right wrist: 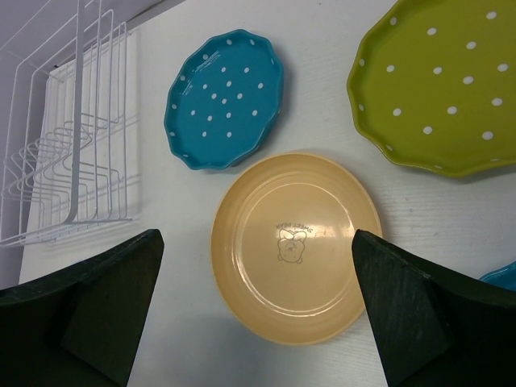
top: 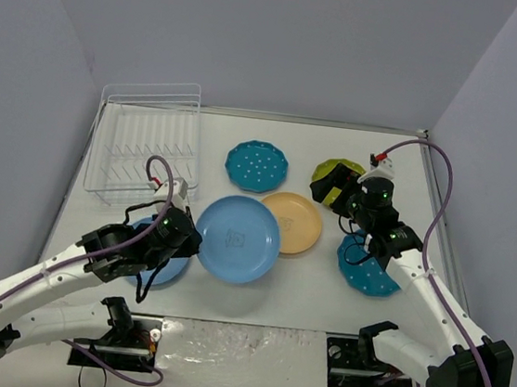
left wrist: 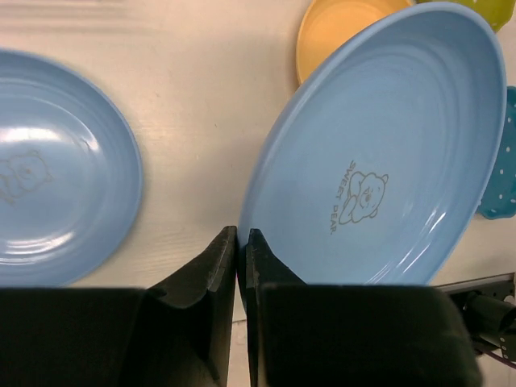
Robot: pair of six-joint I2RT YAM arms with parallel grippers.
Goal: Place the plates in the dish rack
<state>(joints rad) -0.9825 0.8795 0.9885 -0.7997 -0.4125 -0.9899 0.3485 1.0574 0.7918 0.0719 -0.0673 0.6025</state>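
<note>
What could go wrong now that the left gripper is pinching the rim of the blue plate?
1. The left gripper pinches only the near rim of the light blue plate; the plate may swing or slip when lifted.
2. The second blue plate lies close beside it and could be bumped on the way to the dish rack.

White wire rack (top: 143, 143) stands far-left; left blue plate (left wrist: 56, 169) lies flat near it, centre blue plate (top: 237, 238) overlaps the orange plate (top: 300, 224), far teal plate (top: 256, 165) behind them, near teal plate (top: 366, 275) and lime plate (top: 332, 171) at right.
</note>
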